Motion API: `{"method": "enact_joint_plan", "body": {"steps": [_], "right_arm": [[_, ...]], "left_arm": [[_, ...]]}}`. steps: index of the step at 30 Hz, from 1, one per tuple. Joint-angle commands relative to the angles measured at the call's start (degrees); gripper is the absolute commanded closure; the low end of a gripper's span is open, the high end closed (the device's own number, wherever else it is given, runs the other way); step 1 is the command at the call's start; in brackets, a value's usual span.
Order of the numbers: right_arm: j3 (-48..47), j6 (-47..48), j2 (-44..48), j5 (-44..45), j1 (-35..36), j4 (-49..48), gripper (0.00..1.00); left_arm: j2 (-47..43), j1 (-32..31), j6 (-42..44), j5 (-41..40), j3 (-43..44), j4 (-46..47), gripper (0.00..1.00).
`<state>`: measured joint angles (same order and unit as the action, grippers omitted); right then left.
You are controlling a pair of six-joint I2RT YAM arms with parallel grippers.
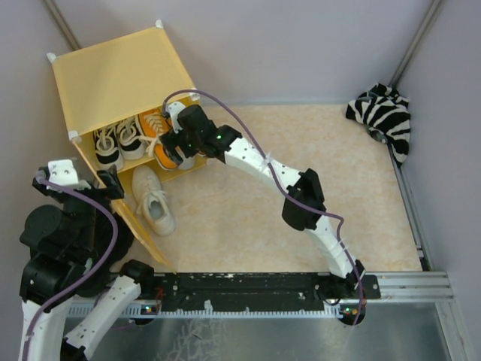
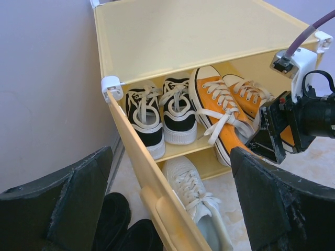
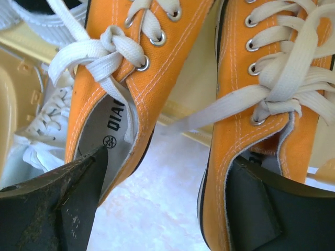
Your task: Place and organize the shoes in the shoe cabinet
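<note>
we see the orange pair (image 2: 222, 112) lying canvas-side up on the cabinet's (image 1: 113, 79) inner shelf, heels jutting past its front edge, cream laces knotted through metal eyelets. beside them to the left on the same shelf sit two black-and-white shoes (image 2: 159, 112) with white rubber soles. the cabinet is a yellow plastic-panel cube with white corner connectors, standing at the tabletop's (image 1: 301, 188) far left. its door (image 2: 157, 193) hangs open toward us, smooth with embossed ridges. a white shoe (image 1: 154, 199) lies on the mottled beige tabletop just before the lower opening, between door and cabinet. our right fingers (image 3: 172, 204), black and scuffed, are spread, one tip in each orange heel, gripping nothing that we can see. our left fingers (image 2: 172, 209) are released too, wide apart by the door. a zebra-striped cloth (image 1: 383, 116) is bunched in the far right corner.
</note>
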<state>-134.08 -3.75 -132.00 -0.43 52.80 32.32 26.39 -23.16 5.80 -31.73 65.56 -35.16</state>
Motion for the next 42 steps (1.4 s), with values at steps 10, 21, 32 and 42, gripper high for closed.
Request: {"method": "enact_joint_plan", "body": {"steps": [10, 21, 32, 42], "right_arm": [[-8.16, 11.8, -2.24, -0.63, 1.41, -6.13, 0.14], [-4.36, 21.77, 1.64, 0.72, 2.2, -4.79, 0.09], [0.24, 31.19, 1.58, 9.75, 3.34, -7.07, 0.08], [1.54, 32.43, 4.6, 13.79, 3.55, -18.22, 0.07]], "left_arm": [[-1.37, -0.36, 0.65, -0.85, 0.9, -0.23, 0.01], [-1.4, -0.35, 1.11, -1.24, 0.31, 0.18, 0.01], [-0.9, -0.4, 1.18, -0.91, 0.21, 0.53, 0.01], [-0.56, -0.4, 1.9, -1.31, 0.27, 1.06, 0.01]]}}
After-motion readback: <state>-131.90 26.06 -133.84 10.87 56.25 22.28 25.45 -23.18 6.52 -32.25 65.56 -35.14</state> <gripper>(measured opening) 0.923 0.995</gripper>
